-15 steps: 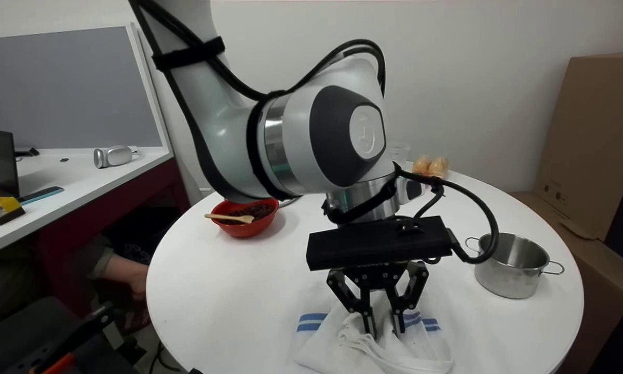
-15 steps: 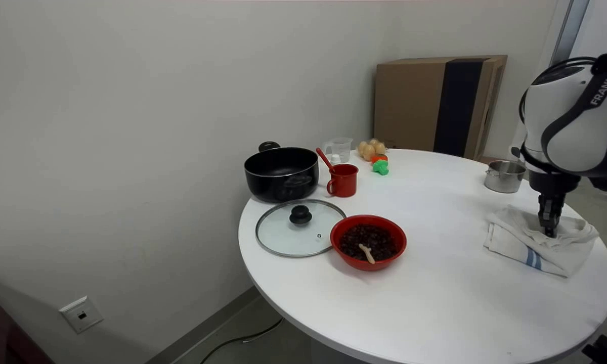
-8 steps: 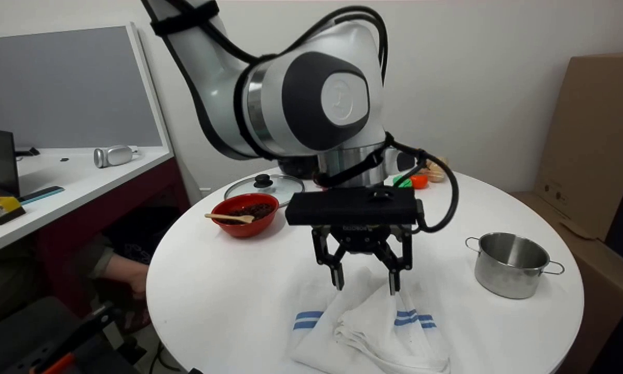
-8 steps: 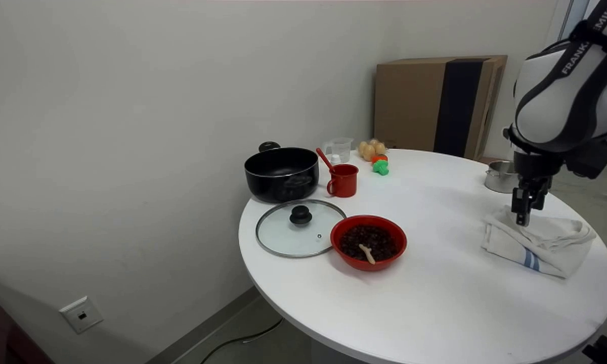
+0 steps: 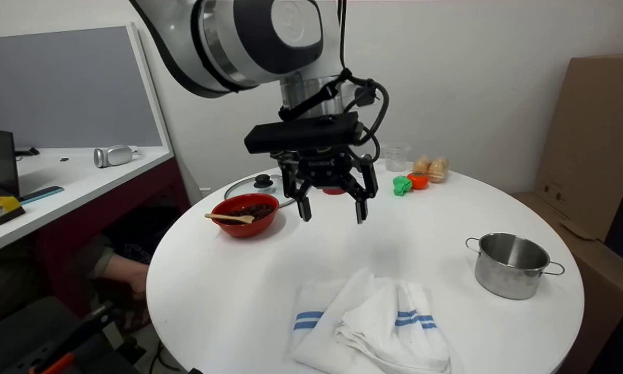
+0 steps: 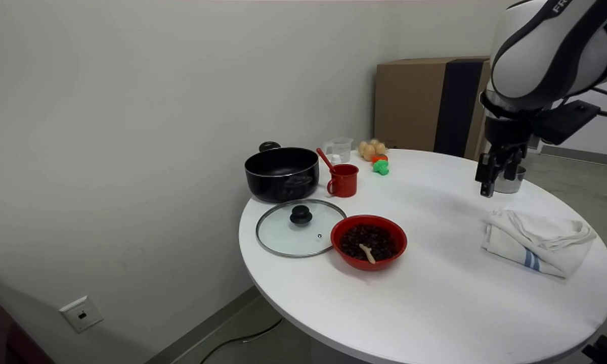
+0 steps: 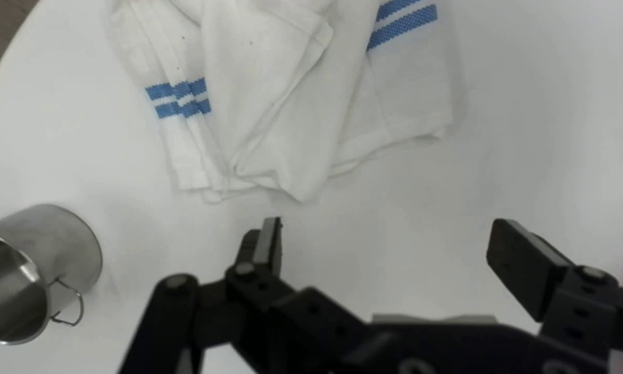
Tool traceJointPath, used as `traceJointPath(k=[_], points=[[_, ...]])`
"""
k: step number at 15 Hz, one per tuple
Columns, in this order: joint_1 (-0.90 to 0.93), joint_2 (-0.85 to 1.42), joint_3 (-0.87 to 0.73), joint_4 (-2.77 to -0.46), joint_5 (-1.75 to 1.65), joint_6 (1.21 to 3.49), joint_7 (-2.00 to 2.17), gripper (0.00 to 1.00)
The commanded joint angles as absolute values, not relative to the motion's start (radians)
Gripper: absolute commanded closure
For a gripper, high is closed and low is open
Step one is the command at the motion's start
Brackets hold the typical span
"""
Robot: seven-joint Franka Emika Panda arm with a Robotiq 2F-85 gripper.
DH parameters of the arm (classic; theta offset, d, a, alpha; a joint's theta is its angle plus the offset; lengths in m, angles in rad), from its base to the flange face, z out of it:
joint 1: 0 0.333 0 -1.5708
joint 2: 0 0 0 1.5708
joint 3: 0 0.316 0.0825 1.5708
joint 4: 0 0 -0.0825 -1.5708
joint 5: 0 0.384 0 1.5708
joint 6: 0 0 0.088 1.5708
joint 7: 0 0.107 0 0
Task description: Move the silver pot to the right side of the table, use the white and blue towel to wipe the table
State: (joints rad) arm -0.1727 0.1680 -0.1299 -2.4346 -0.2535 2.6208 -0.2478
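Observation:
The silver pot [image 5: 506, 275] stands upright with two wire handles near the table's edge; in an exterior view my gripper partly hides the pot [image 6: 510, 186]. On the round white table [image 5: 223, 291] the white and blue towel [image 5: 368, 332] lies in a loosely folded heap, its blue stripes showing. The wrist view has the towel [image 7: 290, 98] at the top and the pot [image 7: 62, 239] at the lower left. High above the tabletop, my gripper [image 5: 333, 214] is open, its fingers wide apart and nothing between them. It is apart from both towel and pot.
A red bowl [image 5: 244, 229] with dark contents and a wooden spoon sits beside a glass lid [image 6: 283, 232]. Behind are a black pot [image 6: 268, 182], a red mug [image 6: 345, 188], a clear measuring cup [image 6: 341, 149], eggs [image 5: 438, 169] and a green toy vegetable [image 5: 401, 185].
The gripper has opened and let go of the towel. It has risen well clear and shifted away from it, toward the bowl side. Towel and pot lie almost as before.

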Motion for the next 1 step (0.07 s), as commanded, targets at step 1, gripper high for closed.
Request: traceJointPath(k=[1], points=[[-0.161,0.163,-0.136,-2.436,-0.251,2.617,-0.243,0.0]])
